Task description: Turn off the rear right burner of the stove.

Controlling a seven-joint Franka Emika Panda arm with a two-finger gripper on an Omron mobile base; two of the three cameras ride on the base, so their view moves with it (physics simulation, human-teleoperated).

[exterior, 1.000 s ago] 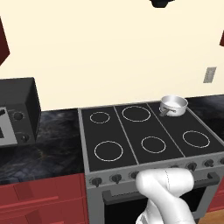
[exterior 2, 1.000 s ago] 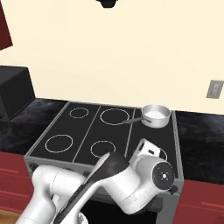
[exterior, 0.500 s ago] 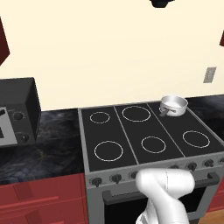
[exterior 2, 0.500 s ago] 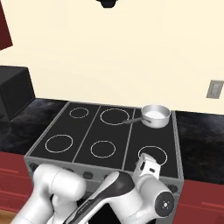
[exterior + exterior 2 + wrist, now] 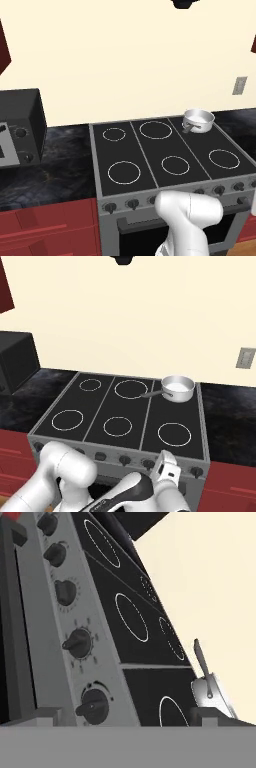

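In the left base view the stove point(image 5: 170, 160) stands against the wall between dark table stretches, a small steel pot point(image 5: 198, 120) on its rear right corner and a black oven point(image 5: 20, 127) to the left. In the right base view the tool point(image 5: 167, 472) sits low before the knob row. The hand view looks along the front knobs point(image 5: 92, 704); the tool is open.

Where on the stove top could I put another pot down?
The stove has five bare rings: the front row and the rear left and middle. The rear right corner is taken by the small pot, its handle reaching toward the middle rear ring.
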